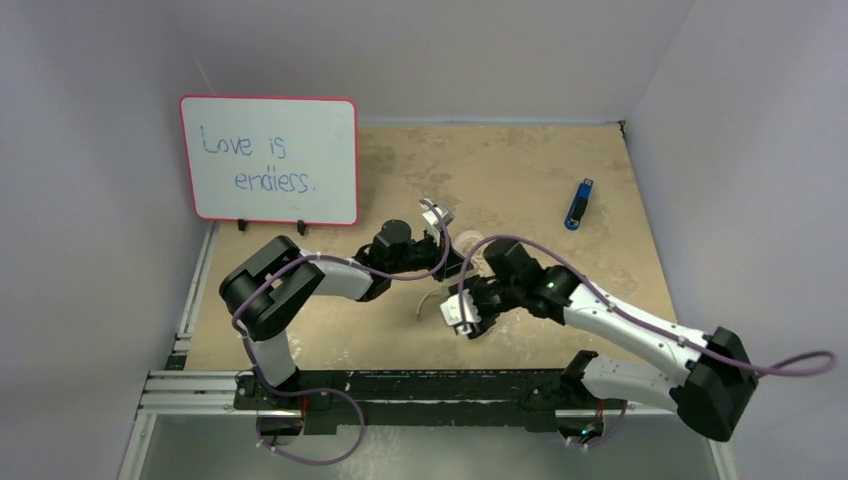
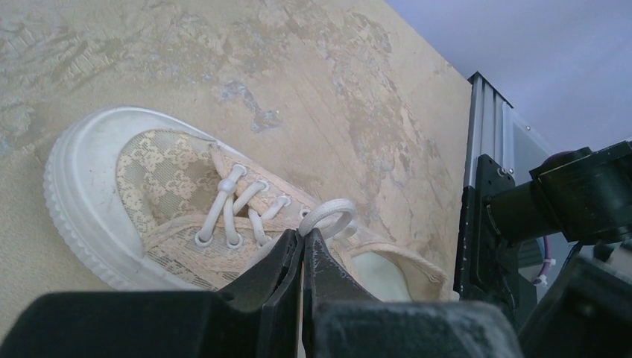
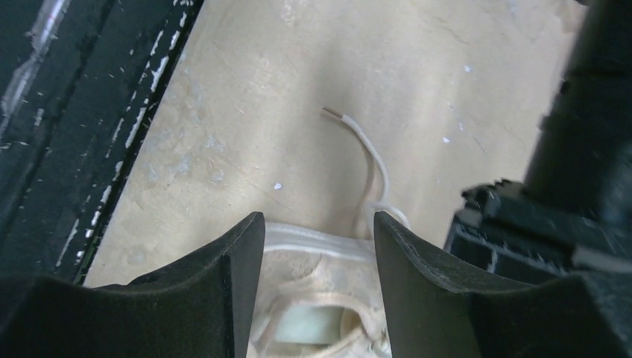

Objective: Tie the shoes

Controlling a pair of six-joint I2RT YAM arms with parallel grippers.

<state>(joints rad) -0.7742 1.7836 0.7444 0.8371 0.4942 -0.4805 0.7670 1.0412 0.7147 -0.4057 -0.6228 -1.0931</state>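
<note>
Sneaker [image 2: 160, 186], pale pink-beige with a patterned upper and a light ribbed sole, rests sole-down on the table [image 2: 358, 89], between the tips of the two arms near the middle of the top view. The left gripper [image 2: 303, 245] sits just over its tongue. Its jaws are pressed together on the base of a white lace loop [image 2: 328, 212], which stands up from their tips. The right gripper [image 3: 317, 227] hangs over the sneaker's opening with its jaws well apart and nothing between them. A loose lace end [image 3: 364, 153] trails onto the table beyond it. From above, the sneaker is mostly hidden under both wrists, and in the left wrist view the fingers cover its upper laces. The table is a worn tan board with pale scuffs, closed in by plain white walls. A whiteboard [image 1: 268, 160] with blue handwriting stands at the far left, and a small blue object [image 1: 579, 204] lies well apart at the far right.
</note>
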